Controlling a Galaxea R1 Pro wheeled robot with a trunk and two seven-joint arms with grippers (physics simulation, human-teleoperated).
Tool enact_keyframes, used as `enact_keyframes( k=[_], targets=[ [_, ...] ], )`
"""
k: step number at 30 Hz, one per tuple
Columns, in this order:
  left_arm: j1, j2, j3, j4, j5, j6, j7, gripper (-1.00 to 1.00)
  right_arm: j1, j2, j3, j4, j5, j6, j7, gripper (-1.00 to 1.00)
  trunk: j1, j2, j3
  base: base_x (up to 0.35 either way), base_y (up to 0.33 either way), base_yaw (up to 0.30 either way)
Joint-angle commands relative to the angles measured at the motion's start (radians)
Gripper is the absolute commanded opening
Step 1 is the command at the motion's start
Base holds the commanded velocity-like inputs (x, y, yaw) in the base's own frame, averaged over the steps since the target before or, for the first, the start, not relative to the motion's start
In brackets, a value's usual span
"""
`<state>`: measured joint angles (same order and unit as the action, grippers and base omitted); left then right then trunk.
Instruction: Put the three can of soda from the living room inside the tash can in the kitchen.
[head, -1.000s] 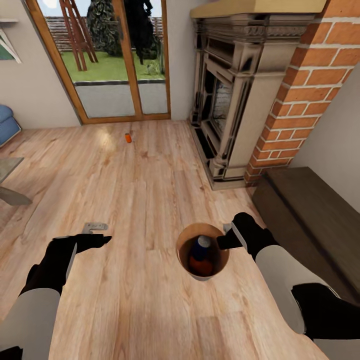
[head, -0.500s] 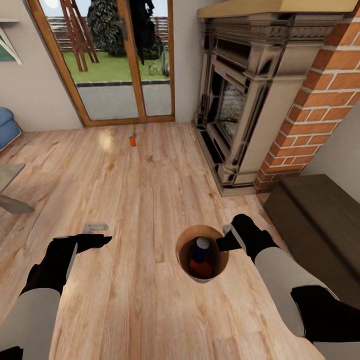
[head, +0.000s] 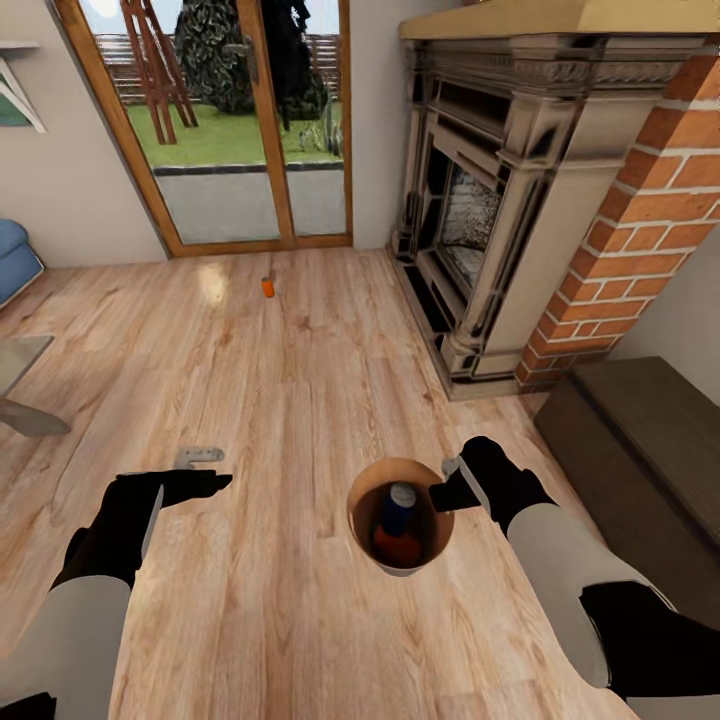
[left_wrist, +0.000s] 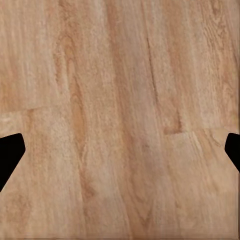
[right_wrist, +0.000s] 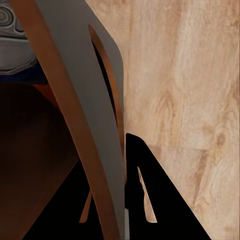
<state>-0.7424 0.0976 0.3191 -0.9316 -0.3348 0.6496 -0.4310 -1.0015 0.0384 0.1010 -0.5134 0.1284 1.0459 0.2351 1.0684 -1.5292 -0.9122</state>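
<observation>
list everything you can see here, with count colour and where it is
soda cans: 3, orange and blue; two inside the bin, one far off on the floor by the glass doors
bin: 1, copper inside, grey outside; held over the floor
fireplace: 1, grey, brick side; right wall
glass doors: wood-framed; far wall
sofa: blue; left edge
bench: dark; right
left pincer: black, open, empty
right pincer: black, clamped on bin rim

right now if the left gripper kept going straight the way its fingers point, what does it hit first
Probably the pale wood plank floor. The left gripper is open with nothing between its black fingertips, and its wrist camera looks onto bare boards. How far off is unclear.
</observation>
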Motion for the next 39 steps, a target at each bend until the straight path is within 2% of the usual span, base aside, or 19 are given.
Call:
enact_keyframes(
  k=[1, 19, 35, 39],
  targets=[
    [0.000, 0.000, 0.000, 0.000, 0.000, 0.006, 0.000, 1.00, 0.000, 0.001, -0.001, -0.001, -0.015, 0.001, 0.006, -1.00, -0.004, 0.007, 0.003, 0.003, 0.002, 0.000],
    [-0.001, -0.003, 0.000, 0.008, -0.005, 0.039, 0.000, 1.00, 0.063, 0.010, -0.002, -0.071, -0.014, 0.001, 0.004, -1.00, -0.073, 0.133, 0.060, 0.000, 0.000, 0.000],
    [-0.003, -0.001, -0.001, 0.009, -0.006, 0.062, 0.000, 1.00, 0.066, -0.002, -0.010, -0.067, -0.019, 0.001, 0.029, -1.00, -0.134, 0.245, 0.110, 0.000, 0.000, 0.000],
    [-0.003, -0.002, -0.001, 0.010, -0.006, 0.064, 0.000, 1.00, 0.064, -0.005, -0.027, -0.059, -0.019, 0.001, 0.037, -1.00, -0.150, 0.273, 0.122, 0.000, 0.000, 0.000]
  ],
)
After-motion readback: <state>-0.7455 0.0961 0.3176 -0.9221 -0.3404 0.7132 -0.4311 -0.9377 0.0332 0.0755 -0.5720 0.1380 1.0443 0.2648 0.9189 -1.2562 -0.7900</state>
